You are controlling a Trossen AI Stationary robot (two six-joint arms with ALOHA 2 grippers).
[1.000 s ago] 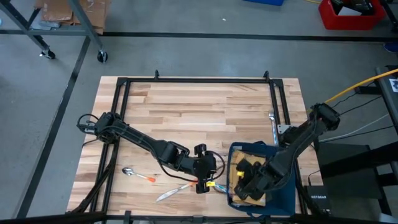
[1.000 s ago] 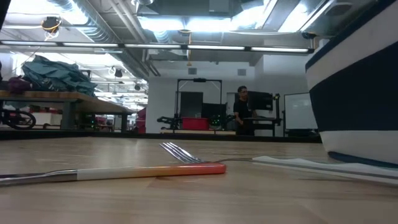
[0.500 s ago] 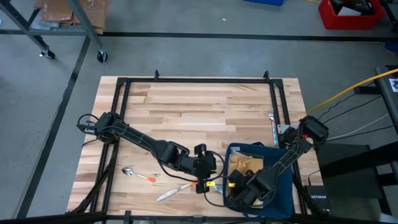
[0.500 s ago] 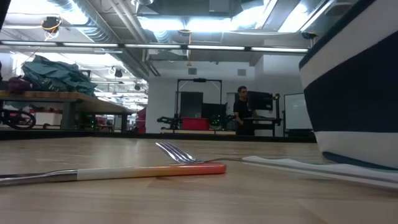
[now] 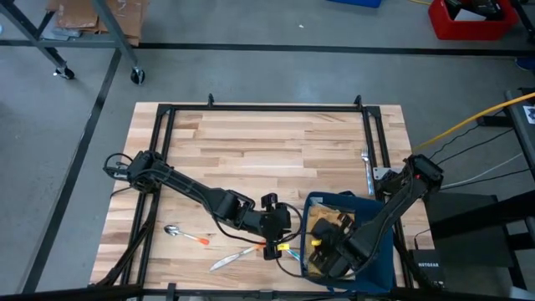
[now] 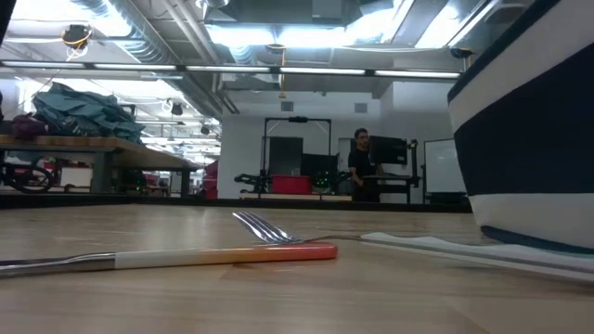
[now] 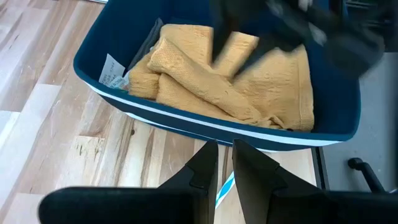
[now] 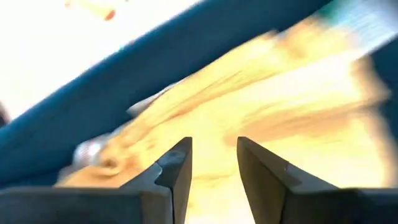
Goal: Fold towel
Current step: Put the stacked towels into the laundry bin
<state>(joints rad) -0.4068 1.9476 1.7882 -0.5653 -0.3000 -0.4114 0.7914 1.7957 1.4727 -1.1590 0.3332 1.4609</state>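
High view shows the right gripper [image 5: 320,251] reaching down into the dark blue bin [image 5: 380,267] at the table's near right corner, with the yellow towel [image 5: 328,224] lying crumpled inside it, directly under and ahead of the fingers. In the right wrist view those fingers stand parted with a moderate gap, nothing between them, and the towel [image 8: 261,118] fills the space just beyond the tips. The left gripper [image 5: 269,248] waits just outside the bin's wall, on the side away from the right arm; in its wrist view its fingers [image 7: 205,165] sit close together with only a thin slit, holding nothing, pointed at the bin wall [image 7: 186,127] and the heaped towel [image 7: 230,81]. A fork [image 6: 269,229], a spoon [image 5: 172,230] and a knife [image 5: 230,260] lie on the wood [image 5: 267,150] beside the left gripper. The step in hand looks like the grab that lifts the towel out. To do it well, the right gripper should likely press down onto a raised ridge or a free edge of the cloth, not the flat middle, close firmly, and rise straight so the cloth clears the bin rim without dragging the bin.
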